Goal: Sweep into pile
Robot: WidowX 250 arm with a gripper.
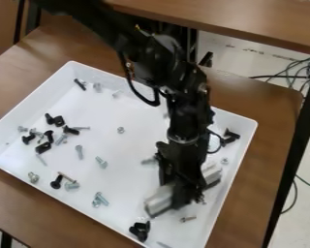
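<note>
Brown tabletop, white tray of scattered hardware, gripper toward half past five

Wood-toned table [8, 60] lies under the white tray [128, 114], clock hours being read around the whole view. At nine o'clock, black fittings [43, 147] sit in a loose cluster with small silver screws among them. Near eight o'clock are a black knob-like piece [56, 182] and a silver fastener [33, 177]; at ten, a dark screw [80, 84] lies near the tray's wall. Inward of eight o'clock a silver bolt [79, 152] lies by itself, and another pair of bolts [100, 199] rests at seven. Close to six o'clock is a black clip [140, 230].

Coming in from eleven o'clock, the arm [158, 58] hangs its gripper [185, 195] over the tray around half past five, closed on a pale grey bar [160, 200] whose ends point toward eight and two. Farther right, a black fitting [230, 137] lies just past three o'clock. Cables [303, 72] tangle on the floor at two.
</note>
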